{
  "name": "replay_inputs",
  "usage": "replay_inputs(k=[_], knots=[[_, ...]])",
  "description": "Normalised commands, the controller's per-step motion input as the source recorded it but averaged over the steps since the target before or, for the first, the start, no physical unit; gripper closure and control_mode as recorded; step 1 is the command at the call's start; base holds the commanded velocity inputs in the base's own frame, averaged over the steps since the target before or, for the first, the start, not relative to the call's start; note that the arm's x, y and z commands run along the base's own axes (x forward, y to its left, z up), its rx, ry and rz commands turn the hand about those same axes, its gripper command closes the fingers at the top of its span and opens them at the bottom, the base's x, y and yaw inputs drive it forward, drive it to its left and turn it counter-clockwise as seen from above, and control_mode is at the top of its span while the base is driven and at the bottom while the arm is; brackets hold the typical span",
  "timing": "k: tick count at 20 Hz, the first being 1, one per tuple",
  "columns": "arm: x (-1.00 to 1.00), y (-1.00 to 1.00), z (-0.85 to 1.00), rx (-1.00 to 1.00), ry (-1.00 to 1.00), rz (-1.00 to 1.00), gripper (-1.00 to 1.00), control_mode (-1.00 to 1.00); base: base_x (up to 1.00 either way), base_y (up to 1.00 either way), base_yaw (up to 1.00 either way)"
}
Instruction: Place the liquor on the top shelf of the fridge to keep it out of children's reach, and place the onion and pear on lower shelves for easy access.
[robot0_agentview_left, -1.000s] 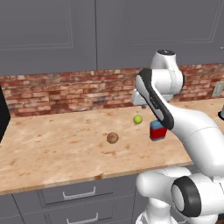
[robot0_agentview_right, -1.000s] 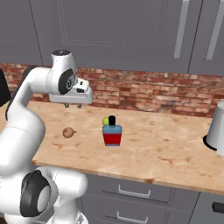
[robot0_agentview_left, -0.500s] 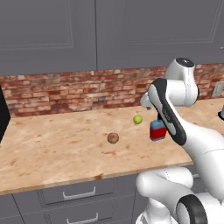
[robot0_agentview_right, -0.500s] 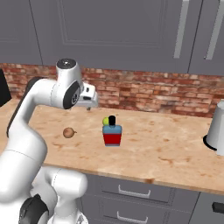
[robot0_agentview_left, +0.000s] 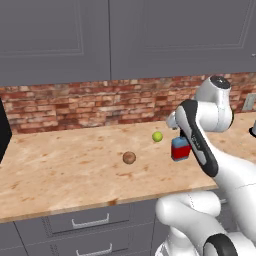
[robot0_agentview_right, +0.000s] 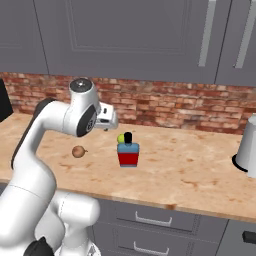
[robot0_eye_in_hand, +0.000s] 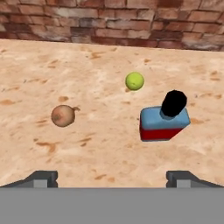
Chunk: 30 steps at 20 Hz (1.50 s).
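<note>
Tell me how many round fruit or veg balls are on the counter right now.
2. The onion lies alone on the wood counter; the pear sits nearer the brick wall, just behind the liquor. Others may be hidden.

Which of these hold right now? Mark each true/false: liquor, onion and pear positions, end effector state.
1. The liquor stands upright on the wooden counter. True.
2. The end effector is shut on the onion. False: its fingers stand wide apart and hold nothing; the onion lies on the counter.
3. The pear lies nearer the brick wall than the liquor does. True.
4. The onion touches the liquor. False: bare counter separates them.
5. The pear sits on top of the liquor's cap. False: it rests on the counter behind the bottle.
</note>
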Motion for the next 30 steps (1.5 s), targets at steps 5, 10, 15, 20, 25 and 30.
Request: replay_inputs(k=[5,10,15,20,25,30], knots=[[0.00,0.37,-0.33,0.00,-0.02,0.00,-1.00,-1.00,0.00,0.00,0.00],[0.00,0.58,-0.47,0.00,0.00,0.00,-1.00,-1.00,0.00,0.00,0.00],[0.02,0.79,-0.57,0.00,0.00,0.00,-1.00,-1.00,0.00,0.00,0.00],[0.19,0.73,-0.55,0.00,0.05,0.00,-1.00,-1.00,0.00,0.00,0.00],[0.37,0.34,-0.29,0.00,0.12,0.00,-1.00,-1.00,0.00,0.00,0.00],[0.44,0.03,-0.13,0.00,0.09,0.00,-1.00,-1.00,0.00,0.00,0.00]])
